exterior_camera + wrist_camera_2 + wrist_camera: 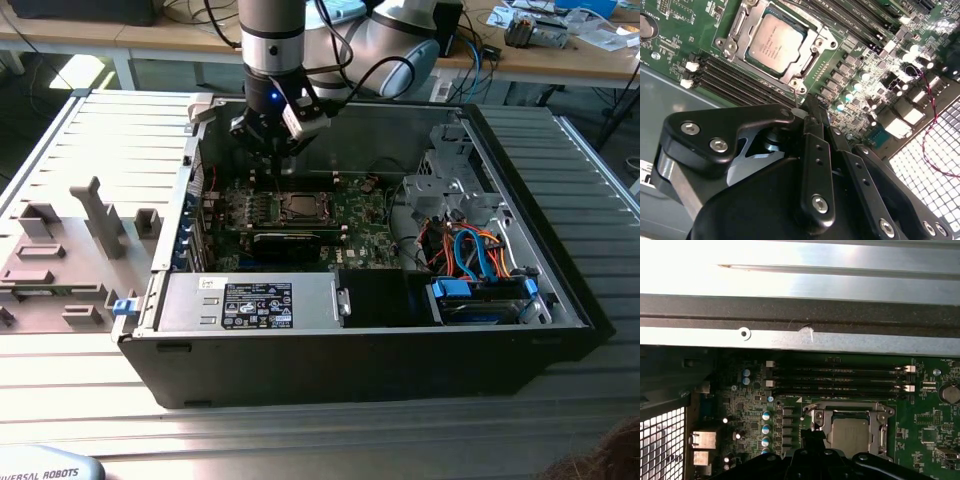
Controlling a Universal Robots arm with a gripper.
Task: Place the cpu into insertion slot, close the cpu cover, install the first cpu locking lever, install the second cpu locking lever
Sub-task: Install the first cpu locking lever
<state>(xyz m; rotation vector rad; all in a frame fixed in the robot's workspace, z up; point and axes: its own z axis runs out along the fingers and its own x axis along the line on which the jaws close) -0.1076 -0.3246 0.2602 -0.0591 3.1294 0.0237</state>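
Black fingers (812,107) of the gripper (275,135) are sitting pressed together, holding nothing, just beside the insertion slot (777,45). The cpu (776,42) is lying seated inside it with the cpu cover (850,412) framing it, towards the motherboard's (680,35) middle. Descending off-line risks scraping the memory slots (740,80) alongside.

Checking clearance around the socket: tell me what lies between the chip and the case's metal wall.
In the first wrist view, black memory slots on the green board lie between the chip and the metal wall.
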